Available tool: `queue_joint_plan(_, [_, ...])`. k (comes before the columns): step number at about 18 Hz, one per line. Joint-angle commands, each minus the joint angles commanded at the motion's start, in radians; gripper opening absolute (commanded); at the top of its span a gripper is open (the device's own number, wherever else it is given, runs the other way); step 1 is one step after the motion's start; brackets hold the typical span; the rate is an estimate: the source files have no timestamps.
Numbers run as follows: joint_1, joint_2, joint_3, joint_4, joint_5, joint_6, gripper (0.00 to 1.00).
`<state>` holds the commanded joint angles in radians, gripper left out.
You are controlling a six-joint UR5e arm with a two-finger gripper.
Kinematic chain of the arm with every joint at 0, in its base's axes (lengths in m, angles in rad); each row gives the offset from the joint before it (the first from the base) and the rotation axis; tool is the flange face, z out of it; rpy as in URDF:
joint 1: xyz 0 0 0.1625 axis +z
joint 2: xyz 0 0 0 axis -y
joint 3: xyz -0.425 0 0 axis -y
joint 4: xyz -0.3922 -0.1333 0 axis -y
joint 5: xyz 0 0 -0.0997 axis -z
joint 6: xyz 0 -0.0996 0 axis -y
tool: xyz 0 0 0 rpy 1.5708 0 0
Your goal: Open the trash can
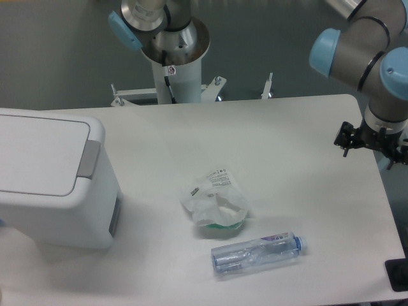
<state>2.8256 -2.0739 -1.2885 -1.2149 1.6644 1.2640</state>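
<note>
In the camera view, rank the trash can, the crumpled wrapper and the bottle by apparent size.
1. trash can, largest by far.
2. bottle and wrapper: about alike; the bottle is longer, the wrapper wider, so I won't rank them.

White worktop with three things sitting on it.

The worktop is plain white with rounded far corners and takes up most of the view. On the left sits the trash can, a big white boxy bin with its flat lid down and a grey tab on the lid's right edge. Roughly mid-worktop there's a crumpled plastic wrapper, whitish with a bit of green showing underneath. Just nearer than that, and a touch to the right, a clear plastic bottle lies on its side, blue cap pointing right. Wrapper and bottle are close together, both well apart from the bin.
</note>
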Motion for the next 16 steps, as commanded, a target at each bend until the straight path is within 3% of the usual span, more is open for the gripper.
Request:
queue_joint_plan(7, [-0.026,0.000,0.000,0.002,-0.020,0.002,1.00])
queue_joint_plan(14, [-0.031,0.012,-0.084,-0.002,-0.046,-0.002,1.00])
queue_joint_plan(16, [-0.034,0.047,-0.132,0.000,-0.048,-0.003,1.00])
